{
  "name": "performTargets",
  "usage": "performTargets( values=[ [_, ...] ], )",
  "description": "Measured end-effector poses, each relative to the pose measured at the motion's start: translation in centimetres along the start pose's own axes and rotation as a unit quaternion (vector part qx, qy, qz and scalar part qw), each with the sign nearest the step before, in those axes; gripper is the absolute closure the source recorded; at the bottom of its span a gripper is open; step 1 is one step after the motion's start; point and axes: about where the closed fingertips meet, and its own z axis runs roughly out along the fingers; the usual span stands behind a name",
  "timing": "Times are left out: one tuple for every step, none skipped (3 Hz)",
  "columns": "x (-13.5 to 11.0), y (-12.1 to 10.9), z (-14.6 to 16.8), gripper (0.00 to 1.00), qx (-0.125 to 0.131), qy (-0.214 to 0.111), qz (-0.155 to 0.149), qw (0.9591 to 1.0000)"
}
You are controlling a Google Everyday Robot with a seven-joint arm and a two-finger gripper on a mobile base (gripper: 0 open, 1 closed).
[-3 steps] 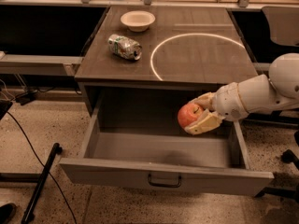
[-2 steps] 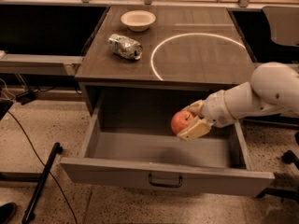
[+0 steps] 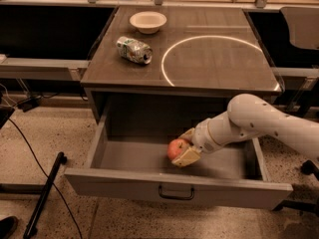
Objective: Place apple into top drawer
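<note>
The gripper (image 3: 183,148) is opening, the apple (image 3: 174,147) still between its tan fingers, low inside the open top drawer (image 3: 124,180) (just behind the front panel's dark handle (image 3: 176,193)). On the counter (image 3: 219,68), a crushed can (image 3: 133,50) lies near the left edge, its label unreadable; a white bowl (image 3: 148,21) sits by the back edge.

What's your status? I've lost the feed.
Gripper opening around apple, low inside the open top drawer. Apple not yet released. Can and bowl up on the countertop, nothing in the way.
</note>
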Motion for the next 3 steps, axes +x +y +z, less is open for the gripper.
performTargets(
  values=[
    [0.37, -0.16, 2.19, 0.58, -0.014, -0.028, 0.013, 0.9994],
    [0.53, -0.10, 2.62, 0.34, -0.018, -0.032, 0.015, 0.9992],
    [0.53, -0.09, 2.62, 0.11, -0.018, -0.032, 0.015, 0.9992]
  ],
)
